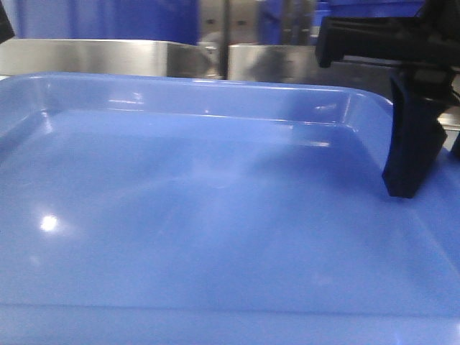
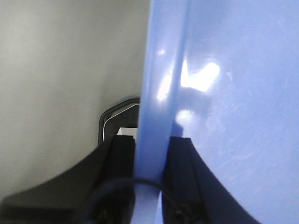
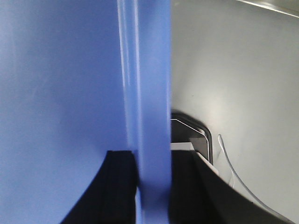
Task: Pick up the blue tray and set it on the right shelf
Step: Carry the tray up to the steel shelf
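Rims of the blue tray (image 1: 215,215) are pinched by left gripper (image 2: 149,161) and right gripper (image 3: 152,172), one per side, likely keeping it level for the right shelf (image 1: 93,57) behind.

The large, shallow, glossy periwinkle-blue plastic tray (image 1: 215,215) is lying roughly level, open side up, filling the front view. Its smooth flat bottom is catching glare, and its raised rim is curving round the corners. The shiny stainless steel shelf (image 1: 273,65) is standing beyond its far rim.
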`<control>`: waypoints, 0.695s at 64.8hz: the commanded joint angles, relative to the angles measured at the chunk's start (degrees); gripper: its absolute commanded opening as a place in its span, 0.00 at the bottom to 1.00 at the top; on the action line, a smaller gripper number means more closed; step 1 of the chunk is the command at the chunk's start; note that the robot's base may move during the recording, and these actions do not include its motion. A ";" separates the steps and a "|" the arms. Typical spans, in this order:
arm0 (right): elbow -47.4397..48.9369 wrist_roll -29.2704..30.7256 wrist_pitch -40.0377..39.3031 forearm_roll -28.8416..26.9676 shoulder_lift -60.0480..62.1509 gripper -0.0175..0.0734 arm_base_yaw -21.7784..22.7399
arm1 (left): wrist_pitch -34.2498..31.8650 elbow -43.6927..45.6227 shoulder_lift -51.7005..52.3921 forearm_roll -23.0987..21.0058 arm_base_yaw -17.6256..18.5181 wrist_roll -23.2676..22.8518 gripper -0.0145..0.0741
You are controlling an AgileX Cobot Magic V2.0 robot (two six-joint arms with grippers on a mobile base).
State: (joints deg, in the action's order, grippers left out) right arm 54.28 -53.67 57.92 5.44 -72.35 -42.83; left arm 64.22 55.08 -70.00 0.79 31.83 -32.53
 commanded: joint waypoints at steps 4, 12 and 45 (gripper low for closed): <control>1.49 0.06 2.58 2.59 1.53 0.43 0.20 | 0.18 1.46 1.17 3.95 -0.36 -1.16 0.18; 1.49 0.06 2.58 2.59 1.53 0.43 0.20 | 0.18 1.46 1.17 3.95 -0.36 -1.16 0.18; 1.49 0.06 2.58 2.59 1.53 0.43 0.20 | 0.18 1.46 1.17 3.95 -0.36 -1.16 0.18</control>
State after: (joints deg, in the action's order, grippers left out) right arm 54.28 -53.67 58.12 5.52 -72.35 -42.83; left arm 64.22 55.08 -70.00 0.66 31.83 -32.53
